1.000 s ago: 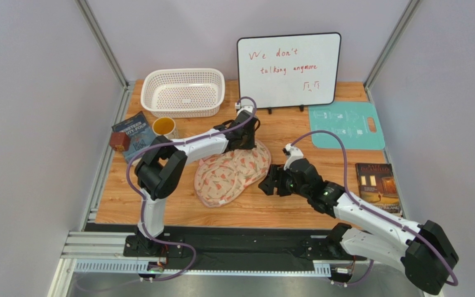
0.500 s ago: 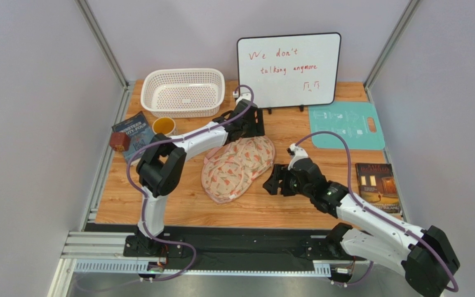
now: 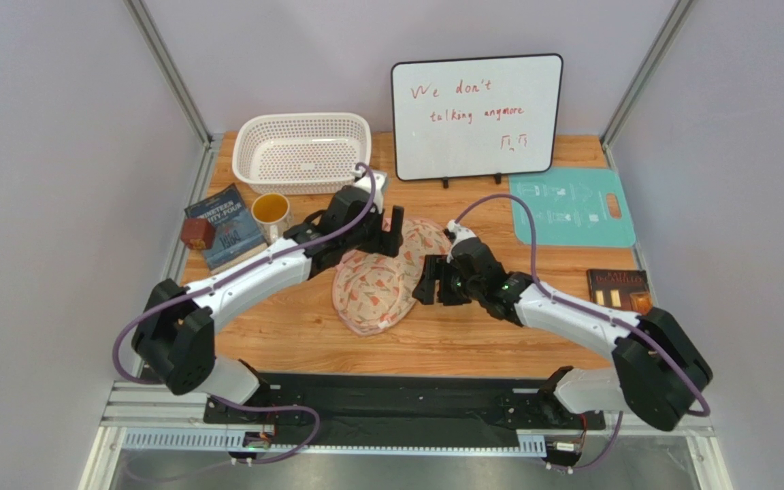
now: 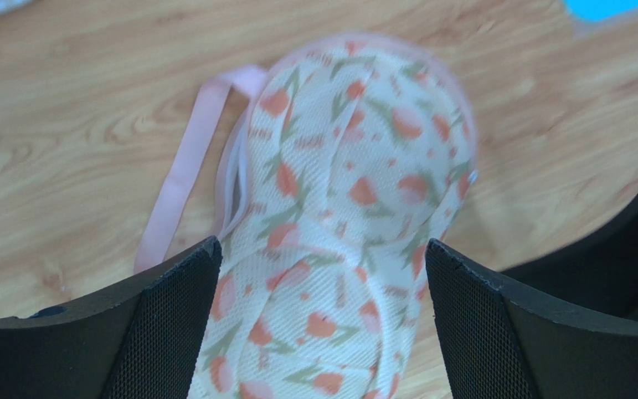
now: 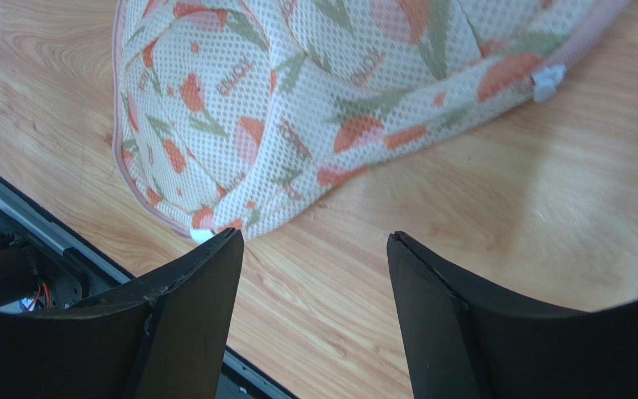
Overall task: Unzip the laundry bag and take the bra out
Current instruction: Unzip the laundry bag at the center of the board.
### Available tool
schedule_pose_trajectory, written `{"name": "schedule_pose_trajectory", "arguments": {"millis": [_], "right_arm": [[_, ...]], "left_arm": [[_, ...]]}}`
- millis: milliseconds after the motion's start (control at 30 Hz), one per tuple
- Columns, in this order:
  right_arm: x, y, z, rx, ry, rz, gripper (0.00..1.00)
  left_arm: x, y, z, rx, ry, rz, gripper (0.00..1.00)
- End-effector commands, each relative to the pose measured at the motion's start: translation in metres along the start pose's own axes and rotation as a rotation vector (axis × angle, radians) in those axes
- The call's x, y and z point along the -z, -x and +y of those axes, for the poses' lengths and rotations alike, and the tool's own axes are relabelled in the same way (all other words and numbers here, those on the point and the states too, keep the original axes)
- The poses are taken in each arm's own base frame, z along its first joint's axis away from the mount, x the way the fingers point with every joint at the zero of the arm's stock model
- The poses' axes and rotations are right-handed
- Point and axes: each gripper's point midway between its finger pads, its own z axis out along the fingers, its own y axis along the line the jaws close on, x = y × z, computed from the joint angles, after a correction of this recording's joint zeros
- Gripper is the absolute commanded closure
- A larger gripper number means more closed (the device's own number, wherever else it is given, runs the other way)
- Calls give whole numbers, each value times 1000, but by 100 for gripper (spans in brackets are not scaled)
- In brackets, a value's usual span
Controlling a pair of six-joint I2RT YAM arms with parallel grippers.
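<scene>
Laundry bag [image 3: 376,281] — strap loop [image 4: 182,179] seen from left wrist.

Lab test cell: aluminium frame [image 3: 168,71], grey panels [image 3: 59,153].

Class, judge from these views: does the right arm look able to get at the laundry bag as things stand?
Probably yes. The right gripper hangs open just short of the laundry bag, only bare table between them. The left gripper is open over the far lobe, not blocking.
</scene>
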Motion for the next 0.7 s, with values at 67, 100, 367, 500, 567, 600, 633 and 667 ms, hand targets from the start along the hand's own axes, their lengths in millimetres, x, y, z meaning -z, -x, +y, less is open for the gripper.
{"name": "schedule_pose_trajectory", "arguments": {"millis": [67,100,367,500,567,600,633,667], "right_arm": [[-33,36,22,44,26,-25,32],[-42,31,18,45,8,-1,32],[-77,36,6,26,-79,43,32],[-91,43,-3,21,-99,52,32],[-96,45,-8,25,-109,56,32],[-98,51,-7,40,-104,49,32],[-100,53,-7,45,-100,50,32],[-103,53,-10,49,-98,59,32]], "left_arm": [[9,-69,18,-57,-59,94,3],[10,-83,20,-48,-69,121,3],[8,-134,31,113,-25,186,3],[11,-157,30,198,-54,188,4],[16,-160,24,227,-78,180,4],[17,-163,23,231,-82,181,4],[20,-164,17,227,-93,179,4],[22,-162,14,225,-98,170,4]]}}
